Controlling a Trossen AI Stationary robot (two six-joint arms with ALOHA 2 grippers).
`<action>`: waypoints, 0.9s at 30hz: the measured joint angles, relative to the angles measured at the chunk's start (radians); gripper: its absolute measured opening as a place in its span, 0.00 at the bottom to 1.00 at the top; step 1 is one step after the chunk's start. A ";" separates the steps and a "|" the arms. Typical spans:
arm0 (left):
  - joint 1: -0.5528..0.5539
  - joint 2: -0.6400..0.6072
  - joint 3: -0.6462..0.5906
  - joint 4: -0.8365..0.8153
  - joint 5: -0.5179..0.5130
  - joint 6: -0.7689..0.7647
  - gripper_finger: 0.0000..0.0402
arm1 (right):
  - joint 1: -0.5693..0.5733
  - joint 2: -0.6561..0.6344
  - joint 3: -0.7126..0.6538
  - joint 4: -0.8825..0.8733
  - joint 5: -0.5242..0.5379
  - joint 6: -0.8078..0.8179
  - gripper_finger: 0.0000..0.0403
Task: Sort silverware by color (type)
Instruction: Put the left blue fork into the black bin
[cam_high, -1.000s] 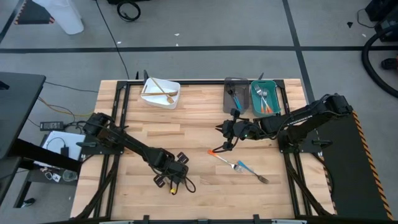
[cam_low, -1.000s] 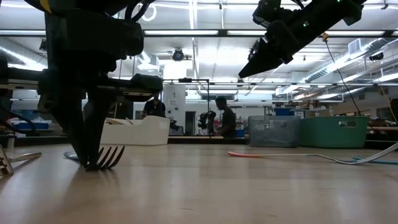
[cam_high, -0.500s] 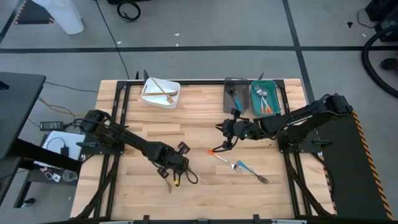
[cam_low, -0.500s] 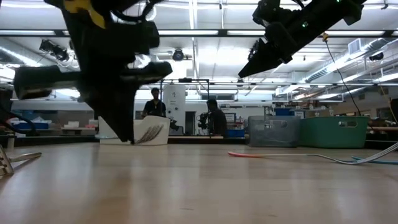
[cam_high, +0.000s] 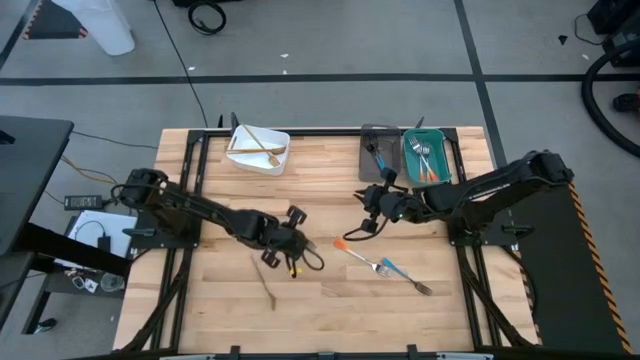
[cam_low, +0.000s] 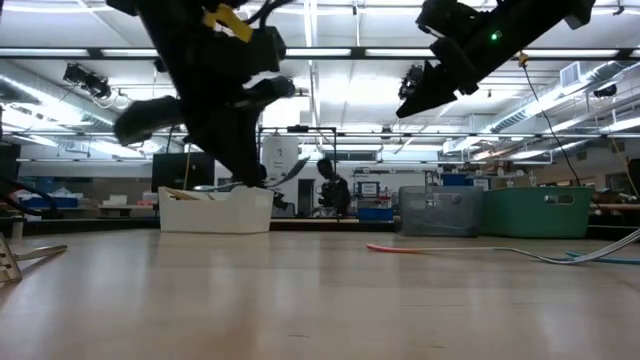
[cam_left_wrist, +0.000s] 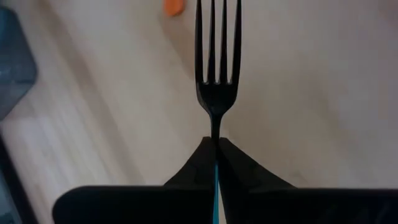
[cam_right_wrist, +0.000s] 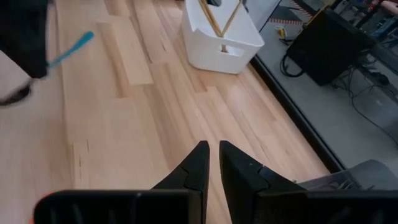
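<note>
Above the table's middle, the left gripper (cam_left_wrist: 217, 144) clamps a blue-handled fork (cam_left_wrist: 217, 68), tines pointing right.

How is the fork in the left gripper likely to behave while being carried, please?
The fork looks stiff: it juts straight from the left gripper without sagging. Pinched only by its slim blue handle, it could pivot or slip.

White bin (cam_high: 259, 149), grey bin (cam_high: 377, 153), teal bin (cam_high: 425, 156), orange-handled fork (cam_high: 358, 253).
</note>
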 joint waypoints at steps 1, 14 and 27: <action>0.011 -0.001 0.000 0.005 -0.004 0.009 0.02 | 0.000 -0.008 0.000 -0.006 0.001 0.006 0.12; 0.177 -0.005 0.000 0.238 -0.004 -0.025 0.02 | 0.014 -0.077 0.000 -0.070 0.056 0.024 0.12; 0.336 -0.005 0.001 0.588 0.073 -0.062 0.02 | 0.031 -0.182 0.000 -0.223 0.034 0.212 0.12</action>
